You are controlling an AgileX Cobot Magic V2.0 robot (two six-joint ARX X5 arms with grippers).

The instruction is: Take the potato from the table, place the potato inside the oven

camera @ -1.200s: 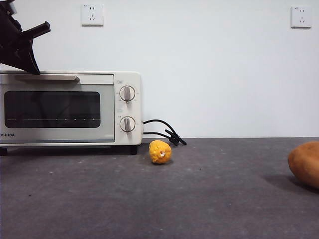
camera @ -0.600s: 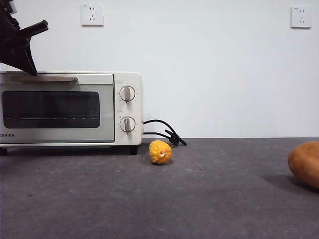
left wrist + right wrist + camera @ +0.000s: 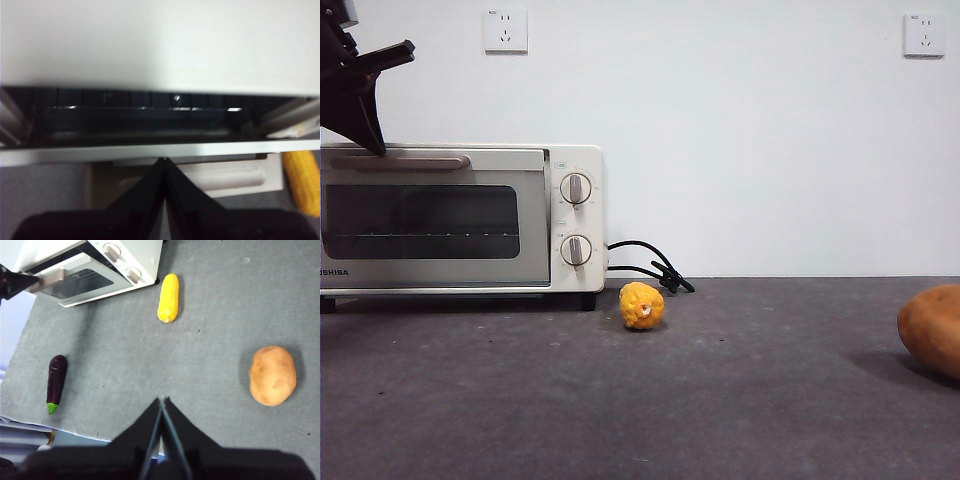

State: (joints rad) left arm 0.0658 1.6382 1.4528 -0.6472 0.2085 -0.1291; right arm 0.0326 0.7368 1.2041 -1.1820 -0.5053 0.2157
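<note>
So the job's barely started. The potato [image 3: 272, 375] sits untouched on the table [image 3: 210, 335], well off to the side of the oven [image 3: 460, 218], with the corn cob [image 3: 168, 297] lying between the two, near the oven's knob end. Nothing's inside the oven yet.

What is happening: the left gripper [image 3: 360, 85] is up at the oven's bar handle [image 3: 400, 161], and the door [image 3: 435, 220] is tipped open a crack. The left wrist view looks down into the dark gap behind the door's top edge. Its jaws look pressed together at the tips, and I can't really tell if they've got the handle or are just hooking it.

The right gripper [image 3: 162, 402] hovers above the table, jaws closed on nothing, potato off to one side of it. There's also an eggplant [image 3: 55, 382] lying well out in front of the oven.

Compared to a second ago, the door leans out a bit more, and the handle and gripper have slid slightly lower and further left. Still left: finish opening, grab the potato, load it.
</note>
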